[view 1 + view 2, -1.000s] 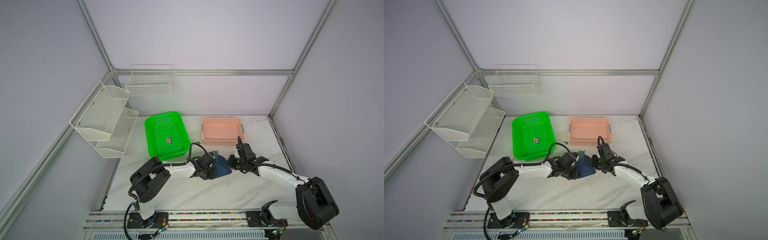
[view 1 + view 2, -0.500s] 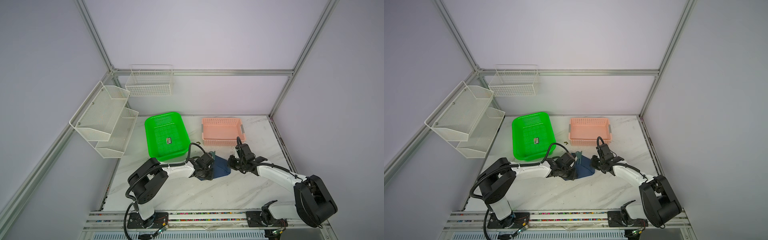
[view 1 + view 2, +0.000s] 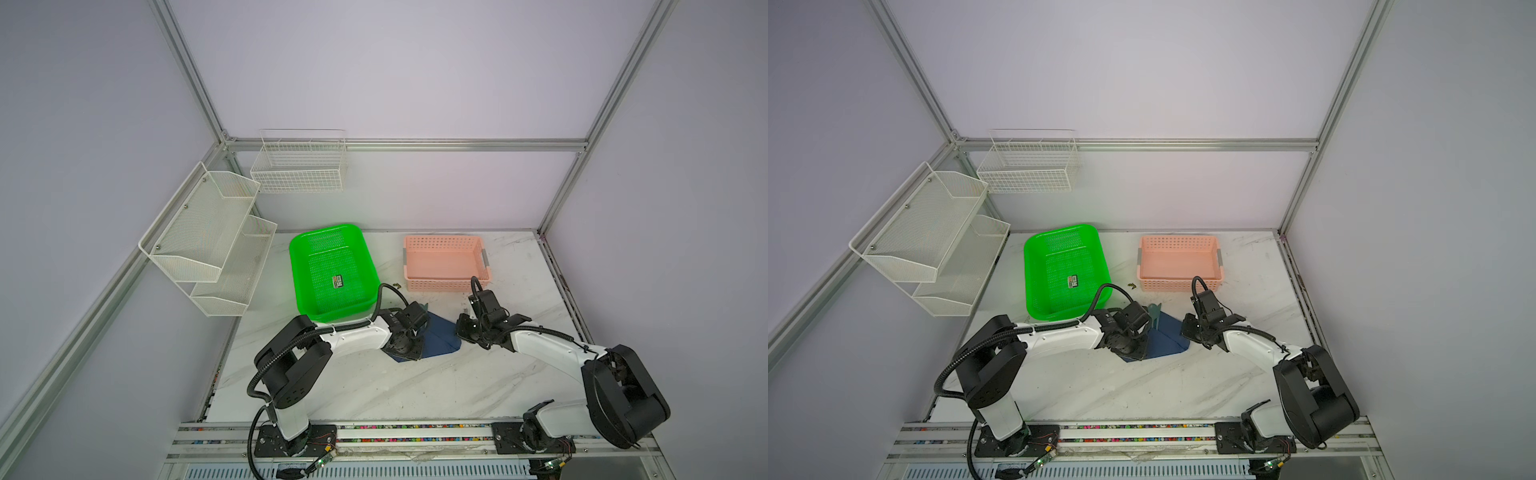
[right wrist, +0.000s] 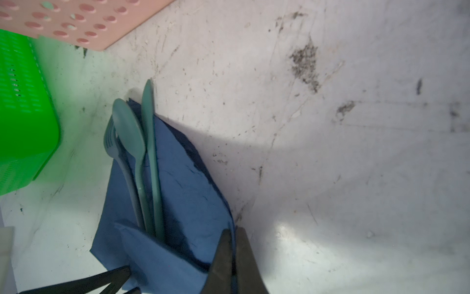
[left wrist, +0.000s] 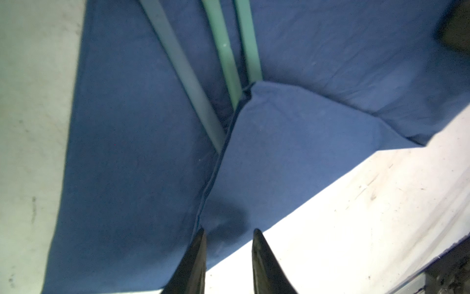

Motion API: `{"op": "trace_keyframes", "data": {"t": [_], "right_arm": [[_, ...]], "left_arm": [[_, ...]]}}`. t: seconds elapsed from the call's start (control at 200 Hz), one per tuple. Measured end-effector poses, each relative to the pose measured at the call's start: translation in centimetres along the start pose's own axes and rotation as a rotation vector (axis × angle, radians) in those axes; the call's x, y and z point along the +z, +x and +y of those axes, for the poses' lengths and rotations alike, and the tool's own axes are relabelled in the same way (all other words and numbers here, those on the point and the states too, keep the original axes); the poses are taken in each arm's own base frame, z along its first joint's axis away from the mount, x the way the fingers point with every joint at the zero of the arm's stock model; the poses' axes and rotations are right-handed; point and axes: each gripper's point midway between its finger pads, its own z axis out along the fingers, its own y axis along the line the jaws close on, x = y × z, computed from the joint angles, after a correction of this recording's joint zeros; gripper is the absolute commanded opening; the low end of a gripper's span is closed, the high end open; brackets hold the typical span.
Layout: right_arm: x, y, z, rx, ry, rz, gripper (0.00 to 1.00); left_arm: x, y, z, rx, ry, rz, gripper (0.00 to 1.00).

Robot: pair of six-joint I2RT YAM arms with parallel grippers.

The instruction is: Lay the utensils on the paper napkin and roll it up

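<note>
1. While both arms reach in over the middle of the bench [image 3: 415, 382], the paper napkin [image 4: 193, 193] lies there partly folded, near the green basket [image 3: 332, 311] and the pink basket [image 3: 446, 284]; it shows in both top views.
2. Utensils on the napkin, side by side: fork [image 4: 109, 137], spoon [image 4: 128, 127], knife [image 4: 148, 127]. Heads poke past its edge; handle ends are tucked under a folded-over part.
3. Left gripper [image 5: 229, 231]: jaws apart, tips over the fold's edge, nothing clamped.
4. Right gripper [image 4: 234, 230]: jaws together at the napkin's corner; can't tell if paper is pinched.
</note>
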Motion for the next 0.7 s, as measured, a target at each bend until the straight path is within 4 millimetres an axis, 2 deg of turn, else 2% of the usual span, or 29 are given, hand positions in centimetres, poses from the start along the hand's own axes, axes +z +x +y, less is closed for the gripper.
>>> {"op": "trace_keyframes", "data": {"t": [0.135,0.355,0.555,0.7], "right_arm": [[0.4,0.5,-0.5,0.005,0.016,0.015,0.07],[0.5,0.5,-0.6,0.007,0.018,0.018,0.07],[0.5,0.5,-0.6,0.008,0.018,0.018,0.07],[0.5,0.5,-0.6,0.009,0.018,0.018,0.06]], "left_arm": [[-0.9,-1.1,-1.2,0.013,0.026,-0.021,0.3],[-2.6,-2.4,-4.9,0.05,0.137,-0.057,0.31],[-2.7,-2.3,-6.9,0.061,0.23,-0.04,0.3],[-1.4,-2.2,-7.5,0.051,0.264,-0.02,0.3]]}}
